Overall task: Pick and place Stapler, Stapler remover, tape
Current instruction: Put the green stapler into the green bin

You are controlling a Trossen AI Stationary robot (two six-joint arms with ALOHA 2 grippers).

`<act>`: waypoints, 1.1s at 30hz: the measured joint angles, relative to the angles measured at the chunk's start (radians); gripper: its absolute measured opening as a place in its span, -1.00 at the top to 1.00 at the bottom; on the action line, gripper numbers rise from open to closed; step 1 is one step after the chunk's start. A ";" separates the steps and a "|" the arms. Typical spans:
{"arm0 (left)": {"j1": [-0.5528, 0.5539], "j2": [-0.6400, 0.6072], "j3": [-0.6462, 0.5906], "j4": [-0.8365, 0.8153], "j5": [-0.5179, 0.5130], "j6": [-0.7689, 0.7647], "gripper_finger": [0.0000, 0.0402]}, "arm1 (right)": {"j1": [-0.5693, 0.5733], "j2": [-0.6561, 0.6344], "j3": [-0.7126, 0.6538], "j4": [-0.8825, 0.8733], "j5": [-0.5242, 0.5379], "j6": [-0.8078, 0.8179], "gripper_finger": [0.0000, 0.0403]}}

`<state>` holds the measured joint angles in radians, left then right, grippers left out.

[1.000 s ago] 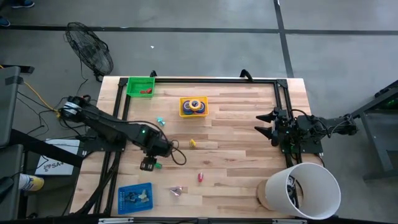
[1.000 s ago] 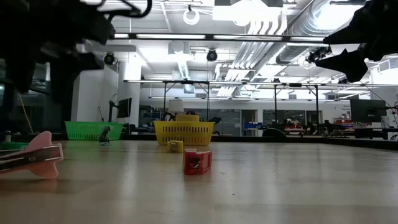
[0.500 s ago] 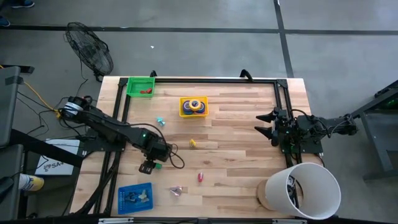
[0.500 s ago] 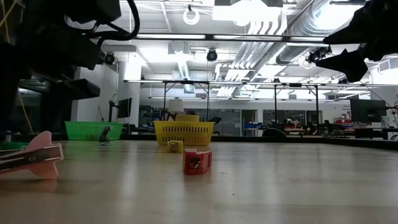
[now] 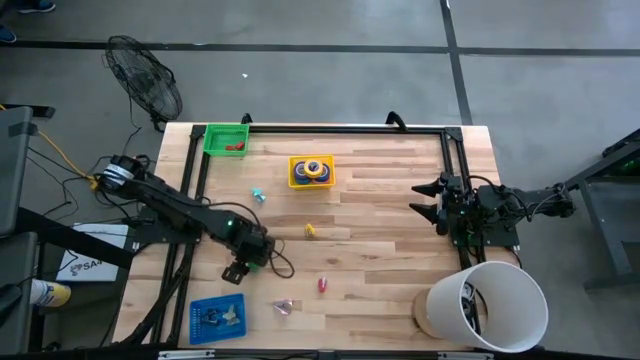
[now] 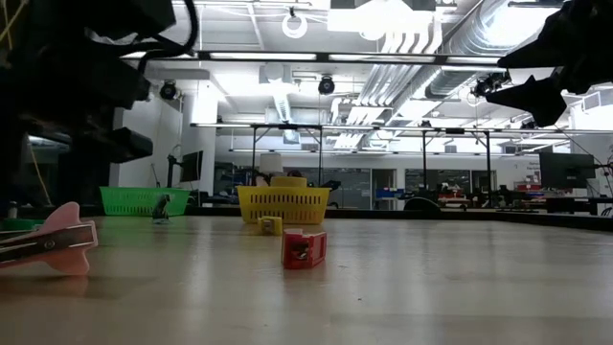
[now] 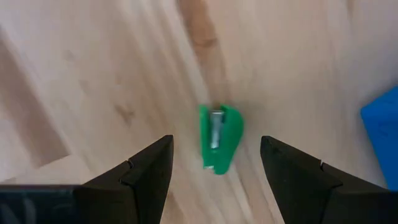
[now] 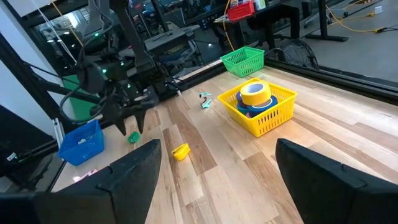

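The left gripper [image 7: 214, 163] hung directly above a small green pencil sharpener that lay flat on the bench [image 5: 380, 200], near the left-front part of the wood and not far from the blue basket [image 5: 216, 318]. In the left wrist view its jaws stood part open with nothing in their grip, one dark finger to either side of the sharpener and neither touching it. The sharpener sat between the two fingers, a little nearer one than the other, so the gripper looked roughly centred for a straight descent.

The relation that mattered was the sharpener's long axis. It ran along the gap between the fingers, tilted only slightly from it, which meant the fingers would close across the narrow sides of the body rather than end to end. That seemed the better grip, though the wrist picture was smeared and the exact tilt was hard to judge.

The right gripper [image 5: 432, 200] waited well apart at the right edge of the bench, jaws released and holding nothing; the left arm was plainly the nearer one. The tape [image 5: 311, 169] rolls sat stacked in the yellow basket [image 5: 295, 179] toward the back.
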<state>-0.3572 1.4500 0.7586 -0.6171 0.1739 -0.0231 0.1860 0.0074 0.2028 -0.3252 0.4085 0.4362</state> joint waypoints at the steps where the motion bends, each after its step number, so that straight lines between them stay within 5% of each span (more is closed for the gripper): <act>1: -0.011 0.006 0.000 0.002 0.000 0.002 -0.17 | 0.000 0.000 0.000 0.000 0.000 0.000 -0.52; 13: -0.056 0.091 0.003 0.045 -0.080 -0.006 -0.13 | 0.000 0.001 0.000 0.000 0.000 0.000 -0.52; 26: -0.055 0.095 0.002 0.048 -0.109 -0.031 0.73 | 0.000 0.004 0.000 0.000 0.000 0.000 -0.52; 33: -0.054 0.047 -0.003 0.023 -0.138 -0.207 0.74 | 0.000 0.004 0.000 0.000 0.000 0.000 -0.52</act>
<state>-0.4116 1.4966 0.7557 -0.5941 0.0360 -0.2303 0.1863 0.0113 0.2024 -0.3252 0.4084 0.4366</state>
